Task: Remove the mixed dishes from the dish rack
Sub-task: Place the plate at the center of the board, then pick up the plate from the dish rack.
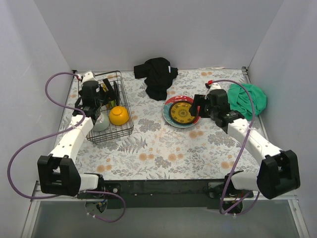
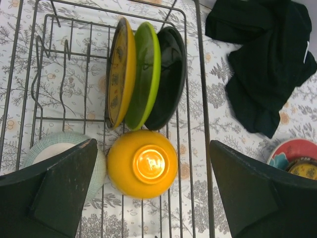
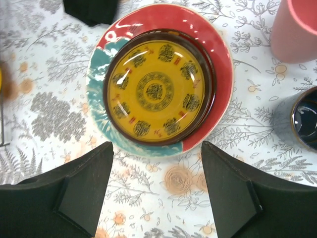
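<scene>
The black wire dish rack (image 1: 125,101) (image 2: 201,99) stands at the back left. It holds a yellow plate (image 2: 120,72), a green plate (image 2: 144,74) and a black plate (image 2: 168,77) upright, an upturned orange bowl (image 1: 119,115) (image 2: 142,163) and a white bowl (image 1: 101,122) (image 2: 52,146). My left gripper (image 1: 95,106) (image 2: 153,191) is open above the orange bowl. A red-rimmed plate (image 1: 168,106) (image 3: 218,64) lies on the table with a yellow patterned plate (image 1: 181,112) (image 3: 157,91) on it. My right gripper (image 1: 199,110) (image 3: 157,191) is open and empty just over its right edge. A pink cup (image 3: 297,29) and a dark blue mug (image 3: 299,121) stand right of it.
A black cloth (image 1: 157,75) (image 2: 262,59) lies at the back middle. A green cloth (image 1: 246,99) lies at the back right. Grey walls close in three sides. The flowered tablecloth (image 1: 163,148) covers the table.
</scene>
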Available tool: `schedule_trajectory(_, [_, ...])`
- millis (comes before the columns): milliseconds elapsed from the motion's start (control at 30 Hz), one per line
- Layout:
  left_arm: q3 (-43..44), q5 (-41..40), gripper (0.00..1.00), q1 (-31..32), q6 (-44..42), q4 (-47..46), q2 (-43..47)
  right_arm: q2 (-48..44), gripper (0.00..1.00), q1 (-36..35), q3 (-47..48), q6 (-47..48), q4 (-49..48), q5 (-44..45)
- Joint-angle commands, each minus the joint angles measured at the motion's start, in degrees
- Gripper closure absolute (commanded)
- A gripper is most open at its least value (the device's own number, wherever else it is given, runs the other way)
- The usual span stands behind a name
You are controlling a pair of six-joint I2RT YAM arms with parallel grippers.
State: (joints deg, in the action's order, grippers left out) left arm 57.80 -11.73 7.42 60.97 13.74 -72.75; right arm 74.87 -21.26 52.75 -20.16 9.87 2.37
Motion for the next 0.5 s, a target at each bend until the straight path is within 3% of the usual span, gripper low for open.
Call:
schedule_trajectory(0, [4.5, 5.1, 0.06, -4.5, 3.5, -0.5, -2.7, -6.0, 0.2, -0.8, -5.0, 1.5, -2.0, -2.0])
schedule_trajectory(133, [7.8, 8.7, 0.12, -9.4, 4.1, -0.6, -7.9, -11.3, 0.21, -1.0, -8.6, 1.0, -2.8, -5.4])
schedule_trajectory(267, [10.9, 11.6, 0.3, -12.3, 4.0, -0.5, -13.1, -16.5, 0.2, -1.1, -11.9, 1.2, -3.4, -6.6])
schedule_trajectory(300, [11.6, 13.8, 0.38, -12.7, 3.9, -0.5, -15.2, -17.5, 0.21, -1.1, -12.4, 1.2, -3.4, -6.7])
schedule_trajectory(467, [13.8, 16.8, 0.54, -13.2, 2.6, -0.9, -19.3, -18.9, 0.21, -1.0, -13.8, 1.4, -3.5, -7.0])
